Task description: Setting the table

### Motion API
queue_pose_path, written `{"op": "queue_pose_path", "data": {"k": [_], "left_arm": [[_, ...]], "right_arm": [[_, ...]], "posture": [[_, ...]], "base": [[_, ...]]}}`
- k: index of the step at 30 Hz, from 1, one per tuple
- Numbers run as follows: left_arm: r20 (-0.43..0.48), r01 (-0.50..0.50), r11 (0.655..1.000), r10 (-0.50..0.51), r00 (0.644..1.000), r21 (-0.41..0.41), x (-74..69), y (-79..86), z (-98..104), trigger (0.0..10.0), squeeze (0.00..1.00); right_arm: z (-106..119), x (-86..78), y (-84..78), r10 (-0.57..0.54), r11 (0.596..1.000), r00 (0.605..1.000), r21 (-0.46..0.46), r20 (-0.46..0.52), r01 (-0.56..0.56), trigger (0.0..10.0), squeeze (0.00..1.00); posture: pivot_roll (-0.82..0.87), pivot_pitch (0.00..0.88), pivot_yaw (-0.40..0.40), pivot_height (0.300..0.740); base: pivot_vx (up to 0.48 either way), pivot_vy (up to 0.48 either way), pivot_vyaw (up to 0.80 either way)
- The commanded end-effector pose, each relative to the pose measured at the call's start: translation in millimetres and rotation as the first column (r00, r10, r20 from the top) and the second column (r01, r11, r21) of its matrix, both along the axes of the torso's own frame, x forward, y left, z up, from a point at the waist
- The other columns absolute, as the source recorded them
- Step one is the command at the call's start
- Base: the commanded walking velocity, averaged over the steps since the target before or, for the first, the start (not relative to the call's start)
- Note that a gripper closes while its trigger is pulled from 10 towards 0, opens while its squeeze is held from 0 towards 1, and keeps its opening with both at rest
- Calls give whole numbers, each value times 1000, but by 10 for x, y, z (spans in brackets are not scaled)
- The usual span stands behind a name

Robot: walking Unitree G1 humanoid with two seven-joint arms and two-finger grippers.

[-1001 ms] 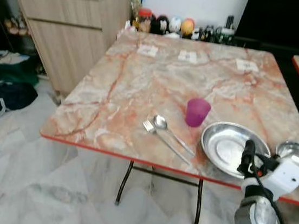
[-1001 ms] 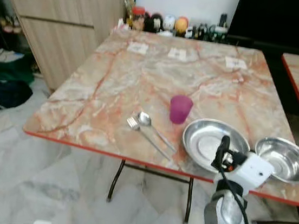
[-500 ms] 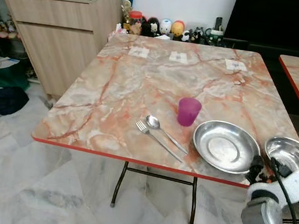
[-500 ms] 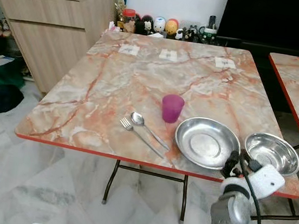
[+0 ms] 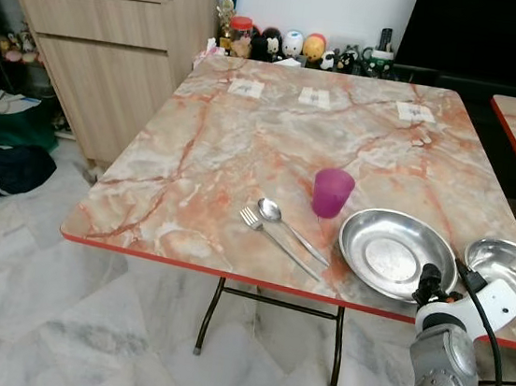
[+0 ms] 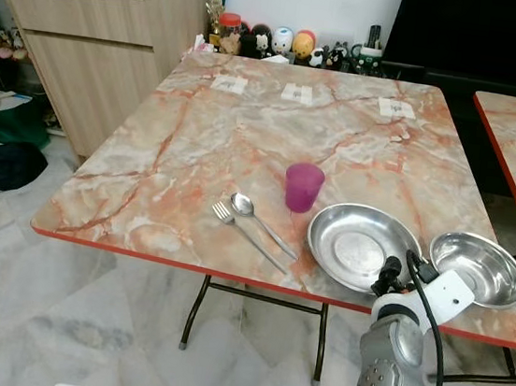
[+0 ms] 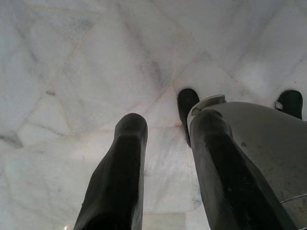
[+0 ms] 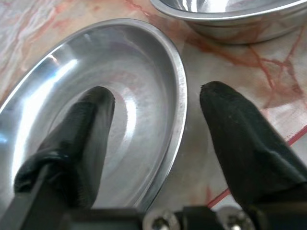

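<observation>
Shallow round steel plate (image 5: 392, 254) on marble-patterned tabletop (image 5: 245, 144), near front edge. Right gripper (image 8: 156, 120) spread wide, straddling plate rim. Deeper steel bowl (image 8: 230, 17) partly cut off. Left gripper (image 7: 165, 143) parted over pale floor.

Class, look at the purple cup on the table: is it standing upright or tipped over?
Upright. The purple cup stands on its base on the table, its open rim facing up, beside the spoon.

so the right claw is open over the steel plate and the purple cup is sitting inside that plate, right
Not quite. The right claw is open over the steel plate, its fingers straddling the rim, but the purple cup is not inside the plate. It stands upright on the table beside the plate, behind the spoon and fork. The right eye view shows this.
</observation>
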State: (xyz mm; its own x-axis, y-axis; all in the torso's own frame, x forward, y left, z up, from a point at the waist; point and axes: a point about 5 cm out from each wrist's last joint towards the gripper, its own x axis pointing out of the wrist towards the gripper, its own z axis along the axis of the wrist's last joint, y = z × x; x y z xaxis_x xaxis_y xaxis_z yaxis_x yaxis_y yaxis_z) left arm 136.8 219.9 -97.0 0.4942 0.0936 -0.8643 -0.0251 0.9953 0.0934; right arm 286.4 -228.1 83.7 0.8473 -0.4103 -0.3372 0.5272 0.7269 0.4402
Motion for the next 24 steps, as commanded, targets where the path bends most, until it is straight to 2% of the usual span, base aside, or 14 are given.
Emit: {"op": "queue_pose_path", "data": {"k": [1,9,11,19,20,21,22,24], "left_arm": [[-19,-3,1000,3,1000,10,-44,41,-8,10000,0],[-22,-2,1000,3,1000,12,-64,69,-8,10000,0],[-21,-4,1000,4,1000,13,-63,74,-6,10000,0],[-18,-9,1000,10,1000,14,-62,77,-5,10000,0],[-18,-10,1000,10,1000,14,-63,78,-5,10000,0],[-18,-10,1000,11,1000,14,-65,78,-6,10000,0],[-20,-10,1000,10,1000,13,-68,78,-7,10000,0],[-21,-9,1000,10,1000,13,-70,77,-8,10000,0]], "right_arm": [[-18,8,-42,-23,1000,1000,10,-9,23,10000,0],[-60,32,-82,-21,1000,999,10,-24,22,10000,0],[-84,70,-57,16,1000,999,10,-38,-16,10000,0],[-93,172,8,48,999,998,15,-38,-47,10000,0],[-97,183,8,50,999,998,15,-36,-49,5373,0],[-98,188,10,52,999,998,13,-36,-51,5373,0],[-109,187,14,55,998,998,13,-44,-54,0,0],[-121,186,16,56,998,997,13,-54,-55,0,0]], "posture": [[-83,0,17,740],[-86,0,21,740],[-89,0,23,740],[-76,0,18,740],[-75,0,18,740],[-75,0,18,740],[-74,0,18,740],[-74,0,19,740]], "base": [[0,0,0],[0,0,0],[0,0,0],[0,0,0],[0,0,0],[0,0,0],[0,0,0],[0,0,0]]}}
